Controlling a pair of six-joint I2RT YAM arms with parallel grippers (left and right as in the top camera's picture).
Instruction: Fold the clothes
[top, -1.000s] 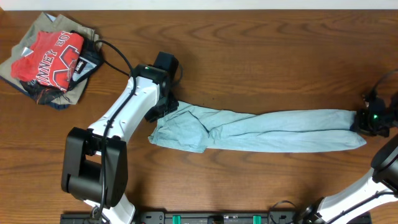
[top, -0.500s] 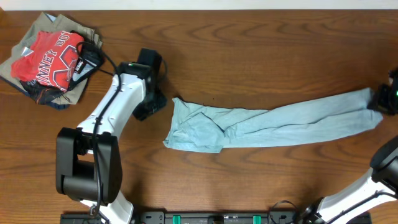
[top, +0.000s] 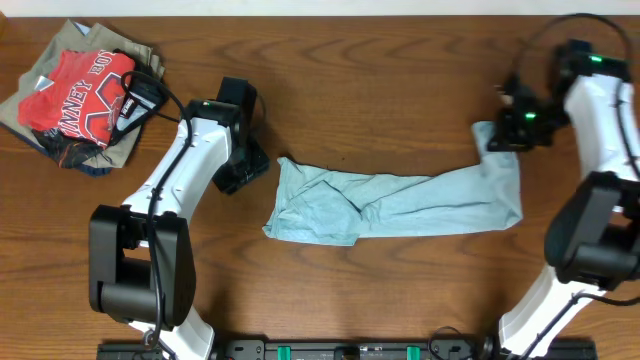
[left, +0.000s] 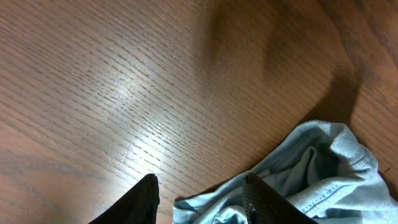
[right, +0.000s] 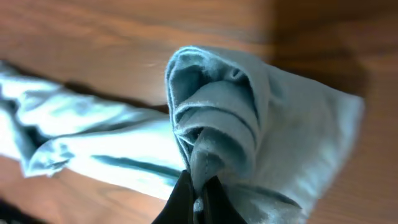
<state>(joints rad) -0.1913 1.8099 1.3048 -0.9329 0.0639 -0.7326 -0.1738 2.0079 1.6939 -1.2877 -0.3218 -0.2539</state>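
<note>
Blue-grey garment lies on the bench, long axis left–right. Its right end is bent toward the far edge. Right jaws are clamped on that end, cloth bunched between them. Left jaws are apart and empty, just beside the left end, not touching it. Judgement: the fold runs along the long axis, with the held end carried leftward.
</note>
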